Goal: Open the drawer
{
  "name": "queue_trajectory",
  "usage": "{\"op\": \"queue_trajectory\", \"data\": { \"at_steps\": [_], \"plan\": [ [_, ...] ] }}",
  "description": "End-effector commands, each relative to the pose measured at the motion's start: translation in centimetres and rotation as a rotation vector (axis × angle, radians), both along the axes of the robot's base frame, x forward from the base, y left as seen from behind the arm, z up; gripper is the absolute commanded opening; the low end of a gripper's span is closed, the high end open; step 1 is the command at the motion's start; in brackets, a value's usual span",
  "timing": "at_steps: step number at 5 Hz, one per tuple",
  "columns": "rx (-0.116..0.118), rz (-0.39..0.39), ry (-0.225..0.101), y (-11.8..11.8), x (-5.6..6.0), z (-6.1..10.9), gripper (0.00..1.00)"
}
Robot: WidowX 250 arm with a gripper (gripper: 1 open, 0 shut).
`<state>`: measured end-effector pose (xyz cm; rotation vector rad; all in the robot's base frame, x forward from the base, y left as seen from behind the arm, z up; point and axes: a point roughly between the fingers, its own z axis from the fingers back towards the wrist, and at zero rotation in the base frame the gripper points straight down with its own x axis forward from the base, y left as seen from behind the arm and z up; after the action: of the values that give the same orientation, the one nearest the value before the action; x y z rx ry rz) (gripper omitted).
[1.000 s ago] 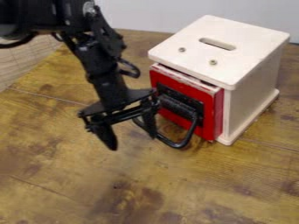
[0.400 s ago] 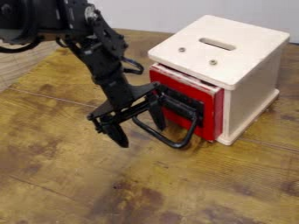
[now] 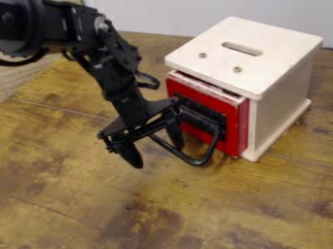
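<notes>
Reaching in from upper left, black robot arm (image 3: 120, 83); fingers (image 3: 159, 154) spread wide, one beside the loop handle (image 3: 208, 156), the other apart from it. Contact with handle unclear. Red-fronted drawer (image 3: 205, 112), black panel, sits in the cream-white box (image 3: 260, 73), its top slotted, on the wooden counter (image 3: 78, 195).

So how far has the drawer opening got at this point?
Nothing looks finished: the drawer seems closed or nearly so, its red front sitting close against the cream box. In hand is the approach: the open gripper is down at the black loop handle, though whether it touches is unclear. Left: hooking or gripping the handle, then pulling the drawer out.
</notes>
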<state>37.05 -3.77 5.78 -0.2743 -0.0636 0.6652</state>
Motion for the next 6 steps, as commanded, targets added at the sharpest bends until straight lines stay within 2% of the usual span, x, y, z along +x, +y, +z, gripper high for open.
{"op": "queue_trajectory", "data": {
  "at_steps": [1,6],
  "plan": [
    [-0.005,-0.008,-0.035,-0.3,0.2,0.9,1.0],
    [-0.014,0.018,-0.031,-0.5,0.1,-0.4,1.0]
  ]
}}
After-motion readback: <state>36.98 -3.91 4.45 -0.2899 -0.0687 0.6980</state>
